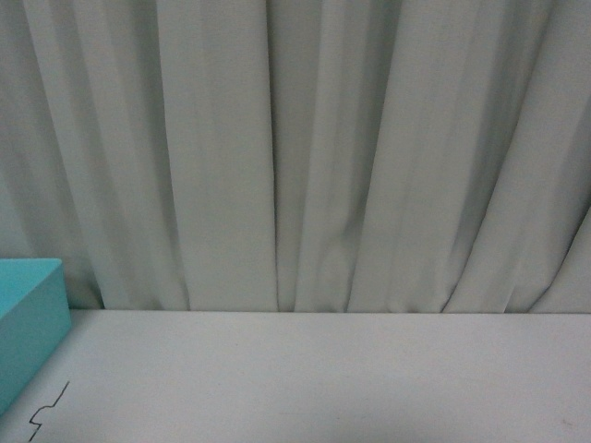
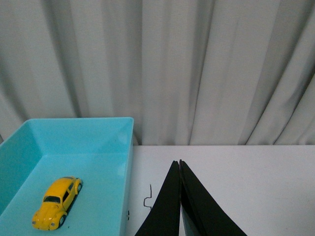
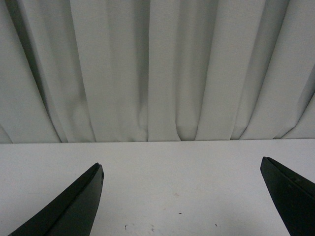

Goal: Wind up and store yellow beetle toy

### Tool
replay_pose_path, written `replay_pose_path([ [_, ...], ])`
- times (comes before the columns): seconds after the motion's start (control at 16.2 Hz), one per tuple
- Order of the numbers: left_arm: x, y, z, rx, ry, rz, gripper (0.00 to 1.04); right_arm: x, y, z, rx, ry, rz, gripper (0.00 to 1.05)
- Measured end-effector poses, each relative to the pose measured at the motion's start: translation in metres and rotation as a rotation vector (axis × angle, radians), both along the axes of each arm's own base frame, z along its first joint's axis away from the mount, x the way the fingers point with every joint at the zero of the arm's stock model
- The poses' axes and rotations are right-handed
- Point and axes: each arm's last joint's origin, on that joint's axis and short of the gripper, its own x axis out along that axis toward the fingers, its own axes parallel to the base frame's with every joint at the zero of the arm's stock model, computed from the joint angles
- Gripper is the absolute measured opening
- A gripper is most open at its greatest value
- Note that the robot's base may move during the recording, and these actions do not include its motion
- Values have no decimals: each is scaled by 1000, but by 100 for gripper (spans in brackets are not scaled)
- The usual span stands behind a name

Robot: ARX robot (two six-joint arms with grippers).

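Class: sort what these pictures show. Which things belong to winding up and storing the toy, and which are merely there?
Belongs to the job:
yellow beetle toy, lying inside the turquoise bin
turquoise bin
left gripper, shut, holding nothing
right gripper, open, holding nothing

Merely there:
grey curtain
white table
small black squiggle mark

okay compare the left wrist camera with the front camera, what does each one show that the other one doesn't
Only the left wrist view shows the yellow beetle toy, lying on the floor of the open turquoise bin, and the left claw, its black fingers pressed together with nothing between them. The front view adds nothing of its own: it catches just one corner of the bin, seen from outside, with no car and no arm. Both share the pale pleated curtain, the white table and a small dark squiggle mark on the table near the bin.
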Motion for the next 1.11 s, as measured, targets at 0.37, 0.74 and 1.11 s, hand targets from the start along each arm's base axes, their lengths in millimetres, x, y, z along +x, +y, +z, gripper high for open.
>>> replay_pose_path([
  [0.37,-11,0,-3,-1,6,0,2,0,0,0,0,0,0,98],
  [0.74,-11,0,-3,-2,6,0,13,0,0,0,0,0,0,98],
  [1.11,-11,0,-3,-2,6,0,80,0,0,0,0,0,0,98],
])
